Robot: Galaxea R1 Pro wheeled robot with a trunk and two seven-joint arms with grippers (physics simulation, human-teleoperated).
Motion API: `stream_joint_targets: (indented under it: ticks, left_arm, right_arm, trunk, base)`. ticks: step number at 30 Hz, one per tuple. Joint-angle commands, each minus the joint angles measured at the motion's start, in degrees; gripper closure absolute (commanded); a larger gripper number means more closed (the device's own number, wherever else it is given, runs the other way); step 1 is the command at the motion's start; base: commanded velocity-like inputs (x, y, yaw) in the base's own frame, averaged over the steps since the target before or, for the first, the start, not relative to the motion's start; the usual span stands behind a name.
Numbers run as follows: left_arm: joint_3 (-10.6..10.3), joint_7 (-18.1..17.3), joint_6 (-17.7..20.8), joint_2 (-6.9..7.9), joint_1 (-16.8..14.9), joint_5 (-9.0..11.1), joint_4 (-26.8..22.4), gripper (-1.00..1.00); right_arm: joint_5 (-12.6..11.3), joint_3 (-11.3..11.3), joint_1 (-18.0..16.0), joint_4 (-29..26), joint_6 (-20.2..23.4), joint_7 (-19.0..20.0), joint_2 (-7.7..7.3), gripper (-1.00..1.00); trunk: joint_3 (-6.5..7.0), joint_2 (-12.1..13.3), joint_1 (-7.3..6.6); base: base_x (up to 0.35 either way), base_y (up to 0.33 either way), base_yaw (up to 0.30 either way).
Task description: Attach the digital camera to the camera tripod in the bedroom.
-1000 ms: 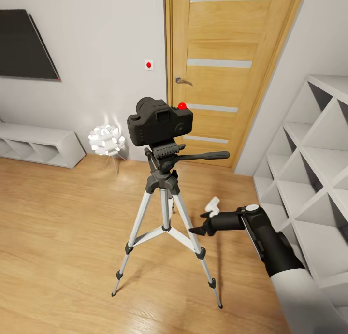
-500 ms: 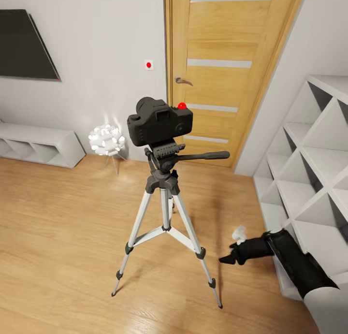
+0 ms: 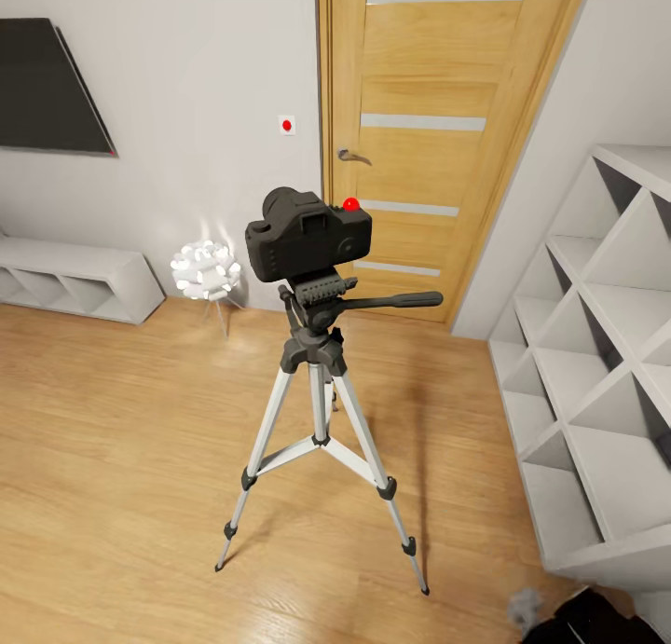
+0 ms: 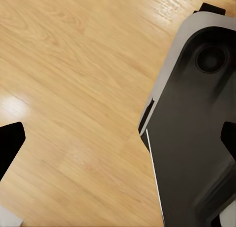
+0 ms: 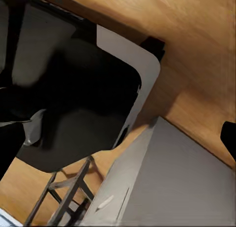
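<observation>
Digital camera (image 3: pixel 308 237) sits mounted on the head of the camera tripod (image 3: pixel 320 411), which stands on the wood floor (image 3: pixel 112 420) mid-room before the far wooden door (image 3: pixel 438 141). Left of it sits a white lamp (image 3: pixel 205 269); right, white cubby shelves (image 3: pixel 596 364). Right arm (image 3: pixel 582 621) shows near right; whether either arm's jaws are released or clenched cannot be told.

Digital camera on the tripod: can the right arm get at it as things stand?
Probably not without lifting first. The right gripper sits low near the floor, far below the digital camera atop the camera tripod. Nothing blocks the space between them.
</observation>
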Motion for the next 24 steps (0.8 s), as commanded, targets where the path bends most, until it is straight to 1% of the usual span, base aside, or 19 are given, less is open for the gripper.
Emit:
stream_joint_targets:
  ticks: [1,2,4,7,10,11,14,16,19,21,24]
  left_arm:
    - [-0.5,0.4,-0.1,0.06,0.0,0.6,-0.3,-1.00]
    - [-0.5,0.3,-0.1,0.04,0.0,0.6,-0.3,-1.00]
    - [-0.5,-0.1,0.0,0.02,0.0,0.6,-0.3,-1.00]
    - [-0.5,-1.6,0.1,0.07,0.0,0.6,-0.3,-1.00]
    - [-0.5,-3.9,0.5,0.16,0.0,0.6,-0.2,-1.00]
    - [-0.5,-5.7,1.2,0.23,0.0,0.6,-0.2,-1.00]
    - [-0.4,-8.0,3.2,0.31,0.0,0.6,0.1,-1.00]
    - [-0.4,-9.1,4.8,0.36,0.0,0.5,0.2,-1.00]
    - [-0.4,-10.1,6.7,0.42,0.0,0.5,0.4,-1.00]
    - [-0.4,-10.7,8.2,0.46,0.0,0.4,0.5,-1.00]
    - [-0.5,-10.9,8.8,0.47,0.0,0.4,0.5,-1.00]
  right_arm:
    - [-0.4,0.4,0.0,2.6,-1.0,-2.3,0.05,-1.00]
    - [-1.1,0.3,0.1,7.4,-3.3,-7.1,0.24,-1.00]
    - [-2.3,0.3,0.2,10.6,-5.1,-11.8,0.55,-1.00]
    - [-5.3,0.3,0.6,13.3,-6.8,-18.0,1.54,-1.00]
    - [-9.5,0.3,2.7,14.7,-8.3,-22.5,2.56,-1.00]
    - [-12.7,0.3,5.0,15.2,-9.8,-24.6,3.10,-1.00]
    - [-17.0,0.3,8.6,15.6,-13.1,-26.5,3.78,-1.00]
    - [-19.1,0.4,10.9,15.7,-15.4,-27.3,4.29,-1.00]
    - [-20.9,0.4,13.5,15.9,-18.0,-28.6,5.11,-1.00]
    - [-22.0,0.4,15.2,16.0,-19.7,-30.7,5.76,-1.00]
    - [-22.6,0.4,15.8,16.1,-20.2,-32.0,5.99,-1.00]
  trunk:
    - [-0.09,-0.1,0.03]
    - [-0.09,-0.1,0.03]
    - [-0.09,-0.1,0.03]
    - [-0.09,-0.1,0.03]
    - [-0.09,-0.1,0.03]
    - [-0.09,-0.1,0.03]
    - [-0.09,-0.1,0.03]
    - [-0.09,-0.1,0.03]
    - [-0.09,-0.1,0.03]
    - [-0.09,-0.1,0.03]
    - [-0.09,-0.1,0.03]
  base:
    - [0.000,0.000,0.000]
    - [0.000,0.000,0.000]
    - [0.000,0.000,0.000]
    - [0.000,0.000,0.000]
    - [0.000,0.000,0.000]
    - [0.000,0.000,0.000]
    - [0.000,0.000,0.000]
    - [0.000,0.000,0.000]
    - [0.000,0.000,0.000]
    - [0.000,0.000,0.000]
    - [0.000,0.000,0.000]
